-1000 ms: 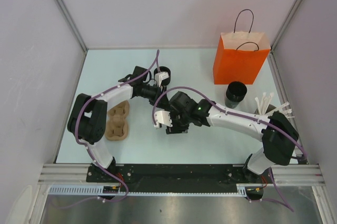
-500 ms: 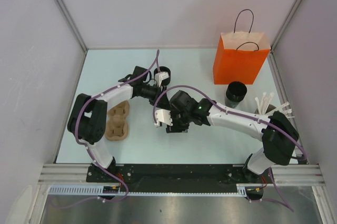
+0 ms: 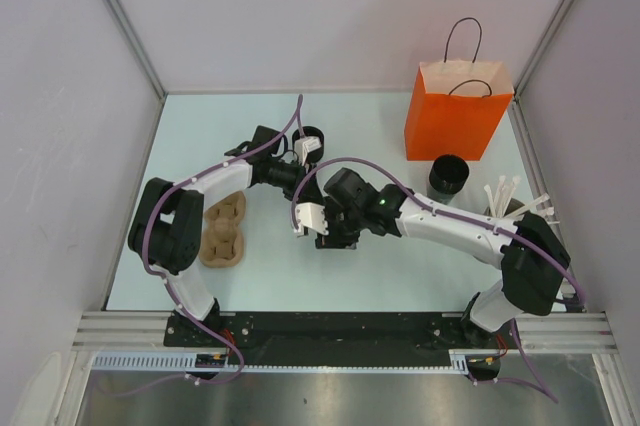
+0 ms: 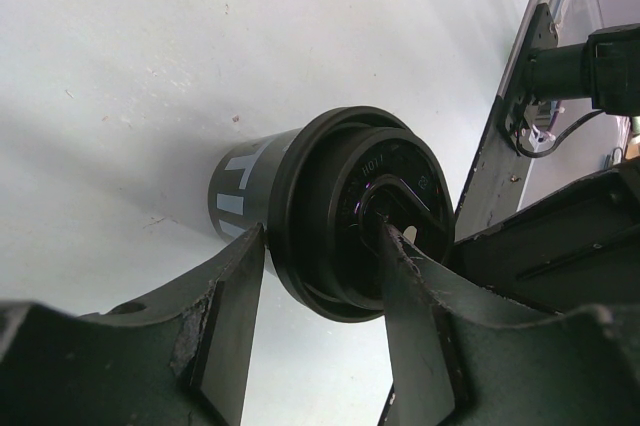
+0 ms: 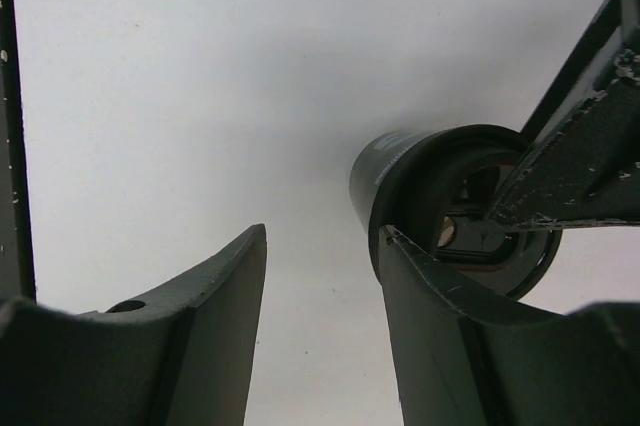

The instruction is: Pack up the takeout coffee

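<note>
A black lidded takeout coffee cup [image 3: 314, 132] stands on the pale table at the centre. My left gripper [image 3: 303, 149] holds it by the lid's edge. In the left wrist view the cup [image 4: 320, 196] fills the middle, and the left gripper [image 4: 322, 236] is half closed, its tips over the lid's edge and holding the cup. My right gripper [image 3: 308, 218] is open over bare table nearer the front. The right wrist view has that gripper [image 5: 323, 231] empty, with the cup [image 5: 400, 171] off to its right. A second black cup [image 3: 448, 176] stands by the bag.
An orange paper bag [image 3: 455, 111] with black handles stands at the back right. A grey tub of white sticks [image 3: 510, 201] sits at the right edge. The brown pulp cup tray [image 3: 222, 229] lies at the left, beside the left arm.
The right arm's gripper has barely moved. The left arm and the cups have not moved.
</note>
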Available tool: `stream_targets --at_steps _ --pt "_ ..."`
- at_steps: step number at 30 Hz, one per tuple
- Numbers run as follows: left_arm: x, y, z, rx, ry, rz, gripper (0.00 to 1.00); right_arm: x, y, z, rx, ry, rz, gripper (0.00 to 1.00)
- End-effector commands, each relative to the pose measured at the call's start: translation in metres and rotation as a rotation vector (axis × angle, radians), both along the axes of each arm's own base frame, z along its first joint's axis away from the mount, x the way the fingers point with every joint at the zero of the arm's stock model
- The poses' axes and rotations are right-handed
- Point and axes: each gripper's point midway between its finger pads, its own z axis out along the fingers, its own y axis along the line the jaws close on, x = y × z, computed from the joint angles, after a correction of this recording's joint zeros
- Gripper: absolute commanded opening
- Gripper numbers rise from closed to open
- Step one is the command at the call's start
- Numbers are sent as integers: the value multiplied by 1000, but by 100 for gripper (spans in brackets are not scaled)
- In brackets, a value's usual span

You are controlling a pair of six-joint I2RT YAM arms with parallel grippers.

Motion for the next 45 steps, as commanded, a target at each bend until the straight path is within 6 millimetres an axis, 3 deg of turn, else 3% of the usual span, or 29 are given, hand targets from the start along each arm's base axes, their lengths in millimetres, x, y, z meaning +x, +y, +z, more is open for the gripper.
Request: stream_targets --at_steps 1,10,22,33,45 --pt "1 31 -55 240 -25 49 52 11 9 31 77 -43 -16 54" --pt "0 31 -55 238 -23 44 52 23 4 17 44 -36 -36 54" --pt "-2 33 -53 243 -29 32 52 -1 3 -24 -20 43 7 50" --pt "-2 35 -56 261 -30 26 52 -25 -17 -66 -112 123 20 48" --pt "4 29 -57 253 -19 26 52 -6 -36 -60 -100 110 -56 42"
